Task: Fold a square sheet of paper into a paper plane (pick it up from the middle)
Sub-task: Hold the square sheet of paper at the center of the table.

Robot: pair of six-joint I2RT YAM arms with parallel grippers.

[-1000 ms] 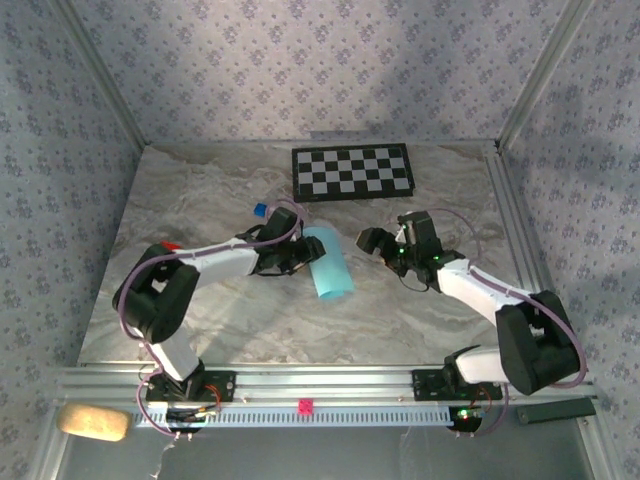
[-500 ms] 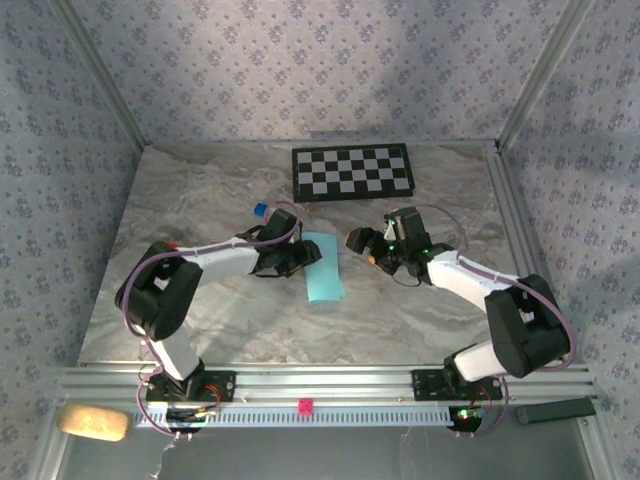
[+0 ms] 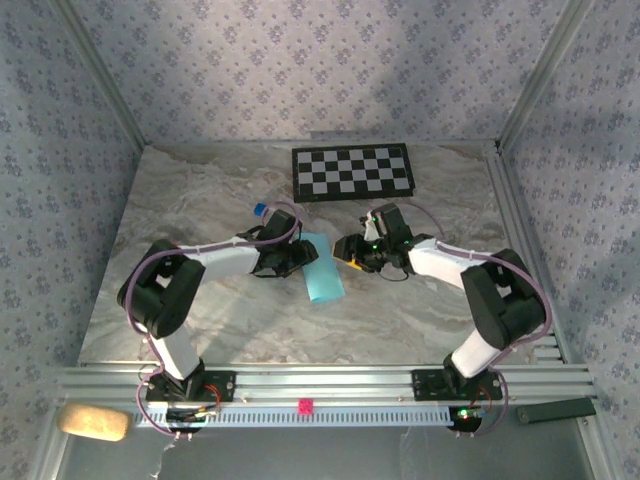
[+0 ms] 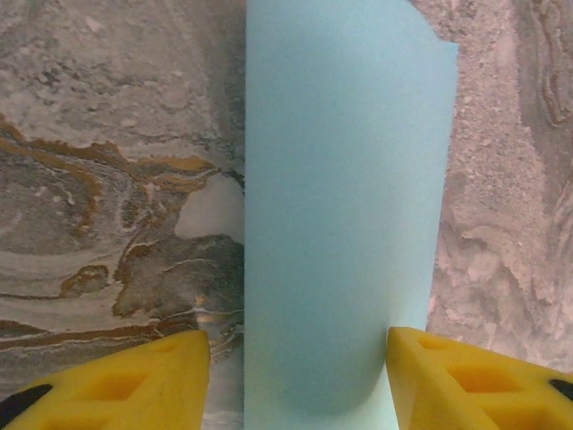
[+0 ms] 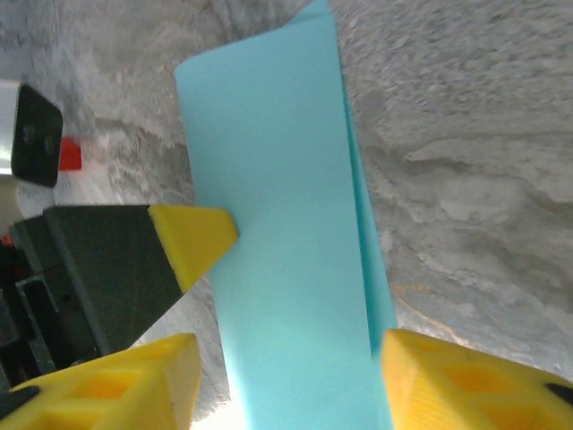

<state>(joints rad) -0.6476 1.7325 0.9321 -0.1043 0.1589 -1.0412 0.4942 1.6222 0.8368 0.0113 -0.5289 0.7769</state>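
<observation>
Square sheet of paper [image 3: 323, 270] lies mid-counter, well short of the checkerboard [image 3: 352, 172] at the far edge. It is folded once into a long strip, with no plane shape yet.

Left gripper [image 4: 298, 336]: jaws apart, straddling the strip from its left side. There is bare counter [image 3: 200, 300] between one finger and the paper edge, so nothing is pinched. The strip bows upward near this gripper (shadow under the curl in the left wrist view).

Right gripper [image 5: 288, 340]: jaws likewise apart, above the counter just right of the strip, with no grip visible. A left finger [image 5: 192, 237] overlaps the paper's edge in this view.

Risks, judged from here:
- The two layers do not match along one long edge (lower layer peeks out). Pressing now would fix a skewed crease and make later folds asymmetric.
- Closing on thin paper lying flat may drag only the top layer and open the fold.
- The grippers are very near each other, so a small inward move could knock fingers together and shove the strip.
</observation>
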